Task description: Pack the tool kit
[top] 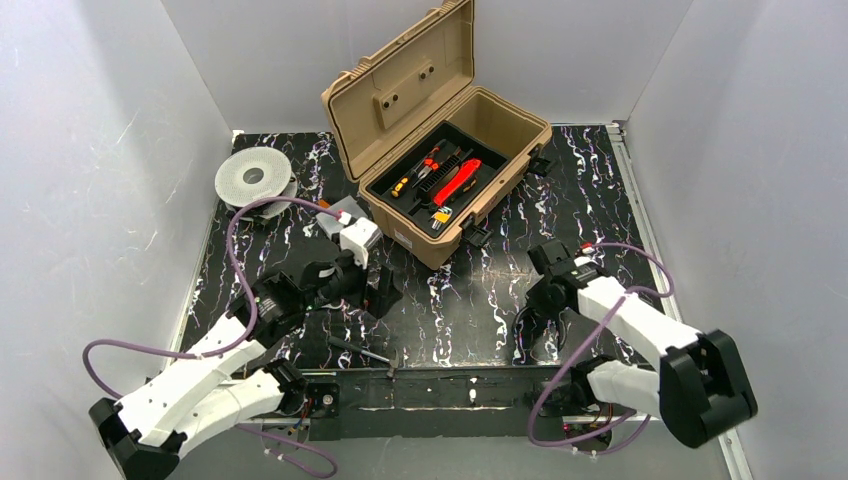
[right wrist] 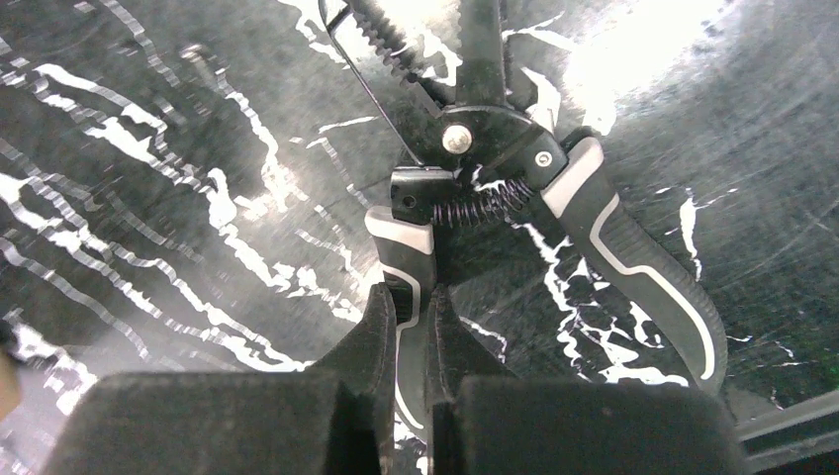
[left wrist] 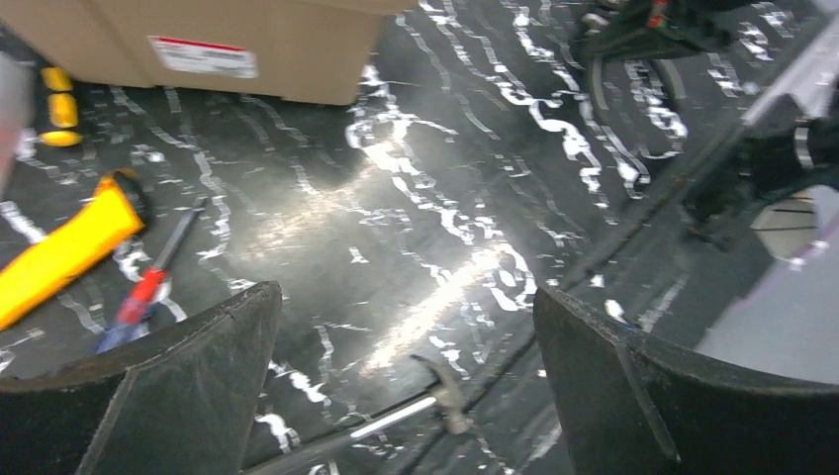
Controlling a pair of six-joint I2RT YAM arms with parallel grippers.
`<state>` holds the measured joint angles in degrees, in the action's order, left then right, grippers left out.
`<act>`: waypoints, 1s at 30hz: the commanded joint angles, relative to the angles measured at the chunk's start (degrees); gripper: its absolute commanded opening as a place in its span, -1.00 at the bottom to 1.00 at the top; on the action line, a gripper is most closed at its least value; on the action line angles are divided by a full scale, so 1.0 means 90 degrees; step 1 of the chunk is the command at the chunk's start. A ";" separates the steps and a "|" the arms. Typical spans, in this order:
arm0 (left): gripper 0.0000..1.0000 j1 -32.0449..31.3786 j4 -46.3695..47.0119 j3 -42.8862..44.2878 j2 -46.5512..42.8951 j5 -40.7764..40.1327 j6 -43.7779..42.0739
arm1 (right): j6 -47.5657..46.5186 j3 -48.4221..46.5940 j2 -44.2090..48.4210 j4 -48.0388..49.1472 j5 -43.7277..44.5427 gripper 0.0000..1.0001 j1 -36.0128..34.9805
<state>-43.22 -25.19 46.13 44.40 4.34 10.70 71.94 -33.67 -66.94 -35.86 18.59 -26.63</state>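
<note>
The tan toolbox (top: 418, 232) stands open at the back centre, its lid up. Its black tray (top: 408, 168) holds orange-black screwdrivers and a red-handled tool (top: 457, 181). My left gripper (top: 375, 290) (left wrist: 408, 376) is open and empty, well above the table in front of the box. A small hammer (left wrist: 435, 396) (top: 365, 352) lies just beyond its fingers. My right gripper (right wrist: 427, 317) (top: 540, 300) is shut on one handle of black-and-grey spring pliers (right wrist: 465, 139), whose other handle (right wrist: 643, 277) splays free over the table.
A grey round spool (top: 253, 177) sits at the back left, and a small grey box (top: 340, 215) beside the toolbox. In the left wrist view, a yellow-handled tool (left wrist: 69, 247) and a red-and-blue screwdriver (left wrist: 148, 287) lie on the table near the toolbox wall (left wrist: 198, 49).
</note>
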 commanded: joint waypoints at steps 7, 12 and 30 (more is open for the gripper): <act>0.99 -0.0912 0.0688 0.0253 0.0378 0.0068 0.0968 | -0.0778 0.0060 0.2192 0.0522 -0.0086 -0.97 0.0049; 0.99 -0.0917 0.0738 0.0338 0.0476 0.0259 0.1017 | -0.1856 -0.0353 0.2775 0.0864 -0.0023 -0.97 0.0059; 0.99 -0.0915 -0.0748 0.1133 0.0084 -0.2300 -0.0986 | -0.4916 -0.4418 0.0367 0.1872 -0.2718 -0.97 0.0338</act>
<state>-51.29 -28.51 55.88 46.72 -9.82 7.27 32.40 -65.23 -58.15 -23.88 4.91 -25.45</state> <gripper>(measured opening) 0.994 0.091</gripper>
